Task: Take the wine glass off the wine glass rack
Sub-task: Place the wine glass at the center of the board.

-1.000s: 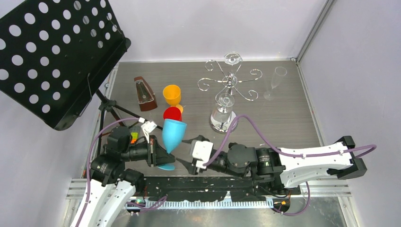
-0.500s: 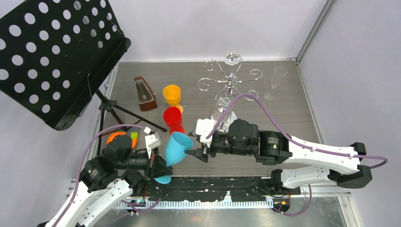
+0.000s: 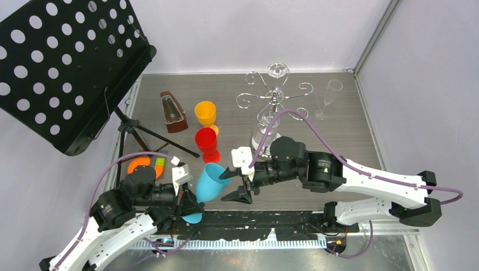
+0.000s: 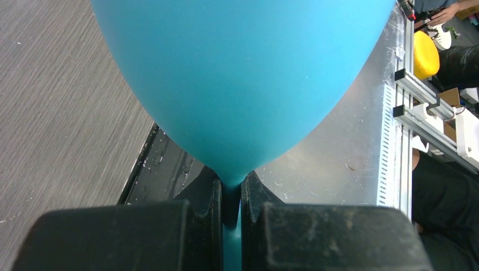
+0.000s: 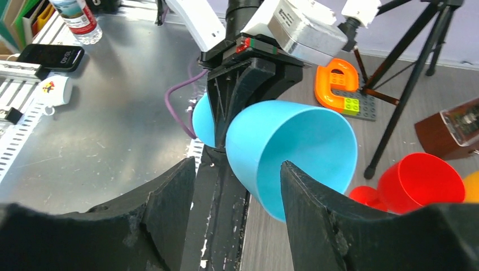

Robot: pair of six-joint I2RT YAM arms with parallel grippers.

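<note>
A blue plastic wine glass (image 3: pixel 210 182) is tilted at the table's near edge. My left gripper (image 3: pixel 186 206) is shut on its stem; in the left wrist view the bowl (image 4: pixel 237 73) fills the frame above the pinched stem and the gripper (image 4: pixel 230 197). My right gripper (image 3: pixel 233 184) is open at the glass's mouth; in the right wrist view (image 5: pixel 237 166) the near rim of the glass (image 5: pixel 294 141) lies between the spread fingers. The chrome wine glass rack (image 3: pixel 275 96) stands at the back, with a clear glass (image 3: pixel 268 120) hanging on it; my right arm hides part of its base.
An orange cup (image 3: pixel 205 112) and a red cup (image 3: pixel 207 139) stand mid-table, a brown metronome (image 3: pixel 173 112) to their left. A clear flute (image 3: pixel 327 99) stands at the back right. A black music stand (image 3: pixel 68 68) on a tripod and an orange toy piece (image 3: pixel 140 165) are at the left.
My left gripper has drawn the blue glass toward the near edge and turned it. My right gripper has swung to the glass's mouth with its fingers spread.
</note>
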